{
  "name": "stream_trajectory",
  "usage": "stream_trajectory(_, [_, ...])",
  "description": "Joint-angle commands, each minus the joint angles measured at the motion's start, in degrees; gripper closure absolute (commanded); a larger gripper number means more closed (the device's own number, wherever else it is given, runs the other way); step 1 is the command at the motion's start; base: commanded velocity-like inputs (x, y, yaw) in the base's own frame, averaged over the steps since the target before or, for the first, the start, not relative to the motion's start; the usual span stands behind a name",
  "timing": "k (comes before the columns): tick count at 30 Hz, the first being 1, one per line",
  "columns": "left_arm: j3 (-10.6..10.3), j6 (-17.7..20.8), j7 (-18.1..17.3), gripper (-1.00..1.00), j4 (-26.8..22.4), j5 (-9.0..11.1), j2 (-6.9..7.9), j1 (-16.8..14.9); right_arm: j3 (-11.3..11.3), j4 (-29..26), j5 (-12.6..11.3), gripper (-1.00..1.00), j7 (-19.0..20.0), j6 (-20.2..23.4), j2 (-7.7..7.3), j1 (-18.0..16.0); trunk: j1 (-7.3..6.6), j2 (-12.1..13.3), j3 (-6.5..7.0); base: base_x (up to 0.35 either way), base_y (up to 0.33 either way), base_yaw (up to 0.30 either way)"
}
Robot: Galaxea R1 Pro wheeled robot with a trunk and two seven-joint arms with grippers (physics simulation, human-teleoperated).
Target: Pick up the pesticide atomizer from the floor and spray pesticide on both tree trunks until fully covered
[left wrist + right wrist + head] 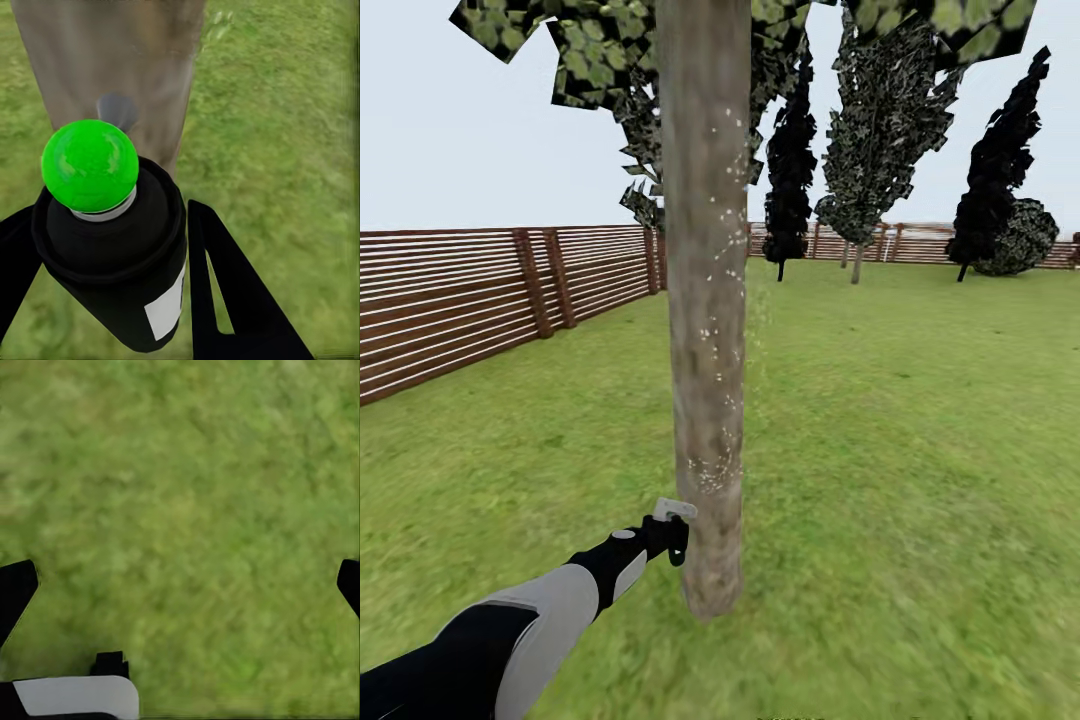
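Observation:
A tall tree trunk (705,320) with mottled grey-brown bark rises in front of me, its leafy canopy at the top of the head view. White specks of pesticide (715,465) dot the trunk's right side from low down to high up. My left gripper (672,535) is held close to the trunk's base on its left, shut on the pesticide atomizer (674,510). In the left wrist view the atomizer (112,232) has a black body and a green dot on top, and points at the trunk (112,67). My right gripper (184,577) is open over grass.
A brown slatted fence (470,295) runs along the left and across the back. Dark cypress-like columns (790,170) and a round bush (1020,238) stand far off at the back. Green lawn (920,450) spreads around the trunk.

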Motion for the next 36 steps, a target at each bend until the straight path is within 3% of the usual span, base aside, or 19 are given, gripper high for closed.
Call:
stream_trajectory(1, [0.02, 0.02, 0.01, 1.0, -0.01, 0.01, 0.0, 0.0, 0.0, 0.0, -0.01, -1.0, 0.0, 0.0, 0.0, 0.0, 0.0, 0.0, 0.0, 0.0, 0.35, -0.297])
stream_trajectory(16, [0.02, -0.02, 0.01, 1.0, 0.0, 0.01, -0.09, 0.0, 0.0, 0.0, 0.02, -1.0, 0.01, 0.0, 0.09, 0.01, 0.0, 0.0, 0.0, 0.0, 0.35, -0.286])
stream_trajectory(28, [0.02, 0.01, 0.01, 1.0, 0.0, 0.01, -0.09, 0.0, 0.0, 0.0, 0.01, -1.0, 0.01, 0.0, 0.09, 0.01, 0.0, 0.0, 0.0, 0.015, 0.35, -0.021])
stream_trajectory(36, [0.02, -0.02, 0.05, 1.0, 0.0, 0.01, -0.03, 0.0, 0.01, 0.0, 0.02, -1.0, 0.01, 0.0, 0.09, 0.01, 0.0, 0.0, 0.0, 0.131, 0.343, -0.225])
